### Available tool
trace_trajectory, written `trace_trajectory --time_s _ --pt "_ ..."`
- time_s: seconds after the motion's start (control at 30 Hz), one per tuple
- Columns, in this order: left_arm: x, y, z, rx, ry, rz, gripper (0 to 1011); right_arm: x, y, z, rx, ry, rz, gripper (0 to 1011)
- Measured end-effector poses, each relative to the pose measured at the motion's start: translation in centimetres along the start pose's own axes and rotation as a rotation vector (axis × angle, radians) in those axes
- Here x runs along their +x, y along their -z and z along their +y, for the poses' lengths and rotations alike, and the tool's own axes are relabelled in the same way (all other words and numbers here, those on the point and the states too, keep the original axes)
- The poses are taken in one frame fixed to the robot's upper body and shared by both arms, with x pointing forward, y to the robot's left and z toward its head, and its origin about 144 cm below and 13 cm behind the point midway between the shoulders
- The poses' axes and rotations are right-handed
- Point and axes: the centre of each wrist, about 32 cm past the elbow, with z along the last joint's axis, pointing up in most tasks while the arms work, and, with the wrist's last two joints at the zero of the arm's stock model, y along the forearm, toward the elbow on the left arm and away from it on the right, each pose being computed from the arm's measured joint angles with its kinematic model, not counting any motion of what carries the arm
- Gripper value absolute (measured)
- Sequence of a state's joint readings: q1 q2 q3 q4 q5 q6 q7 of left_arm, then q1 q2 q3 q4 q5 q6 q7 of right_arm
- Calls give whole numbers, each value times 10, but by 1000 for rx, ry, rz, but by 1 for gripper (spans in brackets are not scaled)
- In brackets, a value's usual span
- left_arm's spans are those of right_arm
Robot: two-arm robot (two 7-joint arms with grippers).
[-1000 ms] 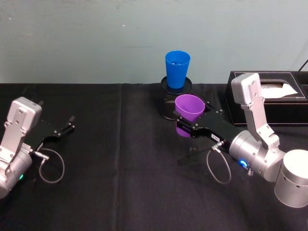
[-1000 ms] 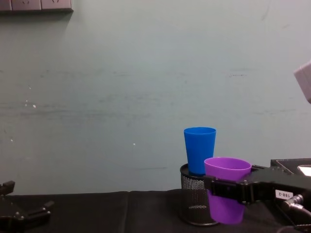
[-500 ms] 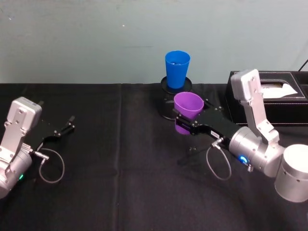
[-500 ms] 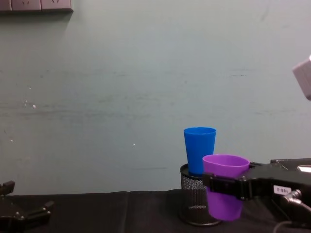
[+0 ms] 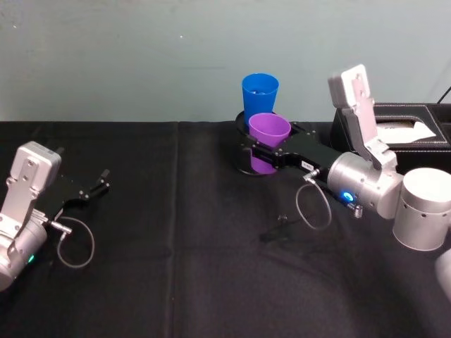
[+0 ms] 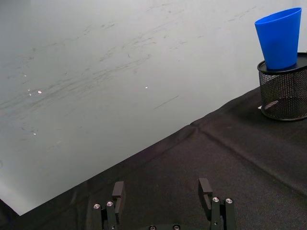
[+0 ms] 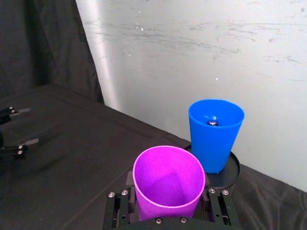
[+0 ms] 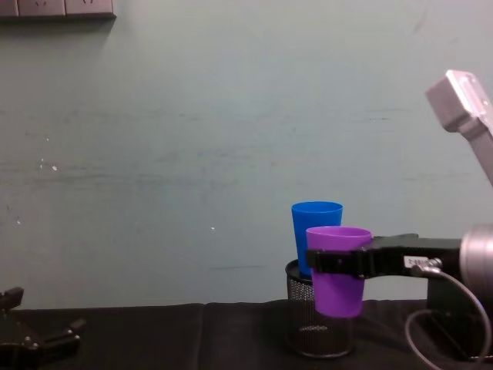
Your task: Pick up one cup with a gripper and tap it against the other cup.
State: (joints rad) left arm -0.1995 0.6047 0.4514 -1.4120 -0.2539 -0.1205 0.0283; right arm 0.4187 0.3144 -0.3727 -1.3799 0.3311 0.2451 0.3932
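Note:
My right gripper (image 5: pixel 266 154) is shut on the purple cup (image 5: pixel 267 142), holding it upright above the table, just in front of the blue cup (image 5: pixel 258 99). The blue cup stands on top of a black wire-mesh pen holder (image 5: pixel 243 156). From the chest the purple cup (image 8: pixel 338 270) overlaps the blue cup (image 8: pixel 311 231); whether they touch I cannot tell. In the right wrist view the purple cup (image 7: pixel 169 182) sits between the fingers with the blue cup (image 7: pixel 215 133) a little beyond it. My left gripper (image 5: pixel 99 182) is held open above the table at the far left, also seen as gripper (image 6: pixel 163 191).
A black tissue box (image 5: pixel 402 134) stands at the back right behind my right arm. Black cloth (image 5: pixel 176 267) covers the table, and a pale wall (image 5: pixel 141 56) closes the back. A cable loop (image 5: pixel 313 204) hangs from my right wrist.
My right gripper has lifted the purple cup and carried it back and leftward, closer to the blue cup. The left arm has not moved.

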Motion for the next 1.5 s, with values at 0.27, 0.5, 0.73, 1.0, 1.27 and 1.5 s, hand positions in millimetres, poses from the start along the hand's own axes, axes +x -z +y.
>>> trace_trajectory --time_s 0.27,0.5,0.73,1.0,1.27,1.5 --pt "0 0 0 0 0 0 1000 0 -13 15 -36 36 -19 743" --pt "0 0 0 0 0 0 1000 -1 -17 22 -60 66 -15 743" --pt "0 0 0 0 0 0 1000 1 -17 26 -60 85 -5 744" --pt "0 0 0 0 0 0 1000 2 -18 28 -52 105 -11 743" --pt "0 0 0 0 0 0 1000 8 -20 30 -45 119 -9 743" --pt "0 0 0 0 0 0 1000 10 -22 33 -40 121 -5 744"
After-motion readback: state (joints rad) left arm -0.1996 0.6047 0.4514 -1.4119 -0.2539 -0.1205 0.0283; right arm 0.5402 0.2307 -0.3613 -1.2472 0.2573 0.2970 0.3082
